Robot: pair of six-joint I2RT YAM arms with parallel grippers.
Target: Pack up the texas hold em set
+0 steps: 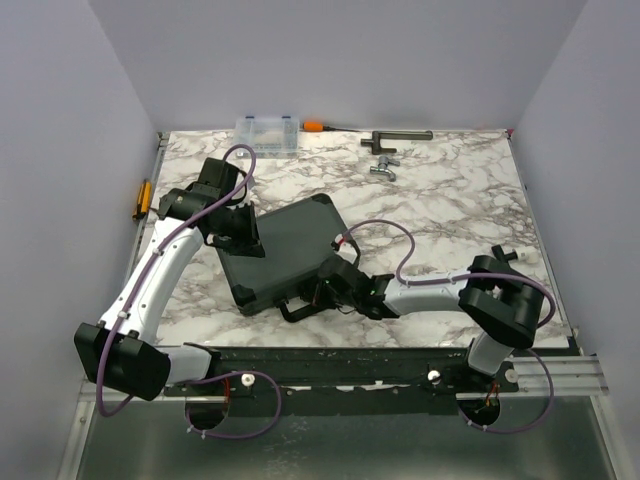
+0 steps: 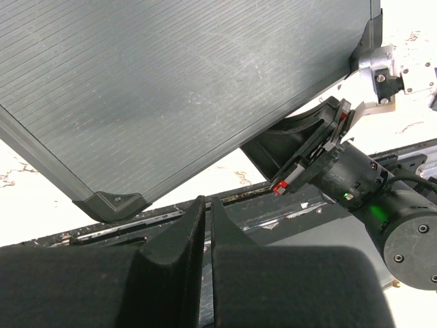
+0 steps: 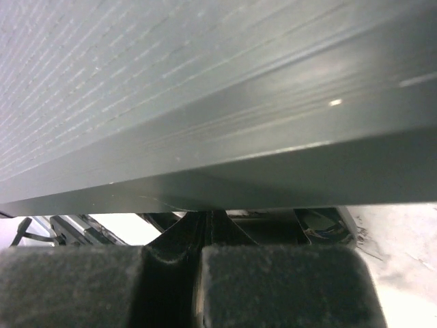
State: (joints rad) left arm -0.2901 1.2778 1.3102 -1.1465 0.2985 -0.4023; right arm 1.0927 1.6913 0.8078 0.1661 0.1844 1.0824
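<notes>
The texas hold em set shows as a dark-grey ribbed briefcase [image 1: 290,245], lid down, lying flat and skewed on the marble table, its handle [image 1: 300,308] toward the near edge. What it holds is hidden. My left gripper [image 1: 245,240] sits at the case's left side, shut with nothing between the fingers [image 2: 184,232]; the ribbed lid [image 2: 171,82] and one black corner cap [image 2: 113,203] lie just beyond. My right gripper [image 1: 335,280] is at the near-right side beside the handle, shut and empty, its tips [image 3: 213,217] up against the case's side wall [image 3: 273,171].
At the back edge stand a clear plastic organiser box [image 1: 267,132], an orange-handled tool [image 1: 315,126] and metal tools [image 1: 395,137] [image 1: 383,167]. A yellow-handled tool [image 1: 143,197] lies off the table's left edge. The black rail [image 1: 380,352] runs along the near edge.
</notes>
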